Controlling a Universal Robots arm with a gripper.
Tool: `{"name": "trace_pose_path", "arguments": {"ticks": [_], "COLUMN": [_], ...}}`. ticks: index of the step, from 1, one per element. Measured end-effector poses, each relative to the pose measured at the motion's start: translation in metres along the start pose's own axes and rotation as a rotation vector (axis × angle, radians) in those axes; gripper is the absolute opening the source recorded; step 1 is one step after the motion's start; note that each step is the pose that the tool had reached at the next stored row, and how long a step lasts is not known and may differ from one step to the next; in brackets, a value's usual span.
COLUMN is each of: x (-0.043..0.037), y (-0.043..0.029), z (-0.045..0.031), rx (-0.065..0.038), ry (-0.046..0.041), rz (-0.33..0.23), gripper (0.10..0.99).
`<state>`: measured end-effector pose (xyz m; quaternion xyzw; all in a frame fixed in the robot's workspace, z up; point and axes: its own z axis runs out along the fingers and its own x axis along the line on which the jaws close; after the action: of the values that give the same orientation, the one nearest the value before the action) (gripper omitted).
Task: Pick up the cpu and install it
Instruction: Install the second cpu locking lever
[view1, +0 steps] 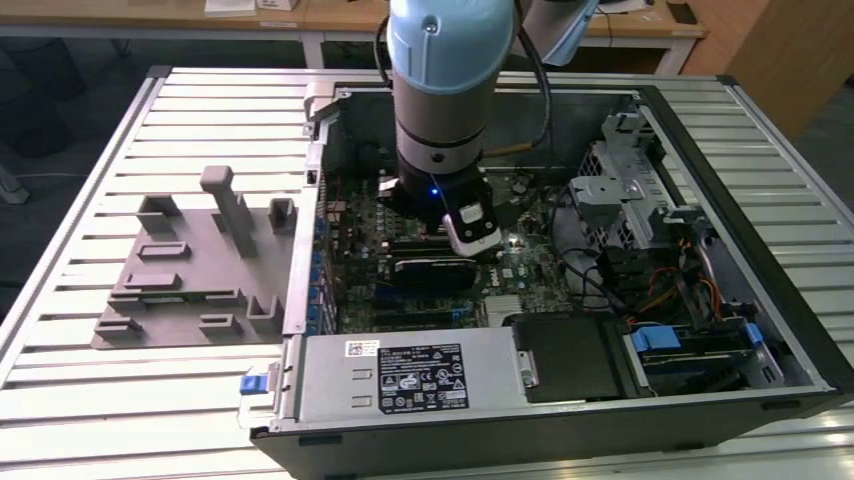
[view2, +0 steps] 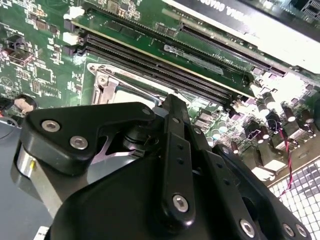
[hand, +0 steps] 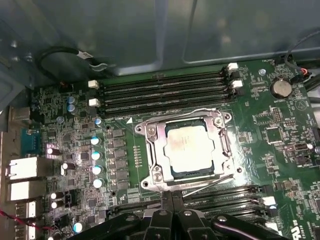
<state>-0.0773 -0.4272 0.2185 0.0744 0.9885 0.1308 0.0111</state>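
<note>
The cpu (hand: 192, 146), a small square chip with a pale silver top, lies flat inside the metal socket frame (hand: 150, 150) on the green motherboard (hand: 280, 150) in the first wrist view. My gripper (hand: 172, 197) hovers just beside the socket. Its black fingers (hand: 164, 212) are pressed together, shut, with nothing between them. In the second wrist view the black finger (view2: 176, 150) and its linkage hide most of the socket (view2: 106, 82). In the exterior view the arm (view1: 447, 120) reaches straight down into the open computer case (view1: 747, 300).
Memory slots (hand: 165, 90) run along both sides of the socket. A black rectangular module (view1: 434, 272) lies by the wrist. A power supply (view1: 400, 375) and drive cage (view1: 627, 190) line the case. Grey holder blocks (view1: 187, 270) stand on the slatted table (view1: 80, 400).
</note>
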Motion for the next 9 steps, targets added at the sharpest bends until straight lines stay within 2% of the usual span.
{"name": "trace_pose_path", "arguments": {"ticks": [9], "x": [0.0051], "y": [-0.0050], "z": [0.0071], "rx": [-0.025], "ry": [0.0037], "rz": [0.001], "gripper": [0.106]}}
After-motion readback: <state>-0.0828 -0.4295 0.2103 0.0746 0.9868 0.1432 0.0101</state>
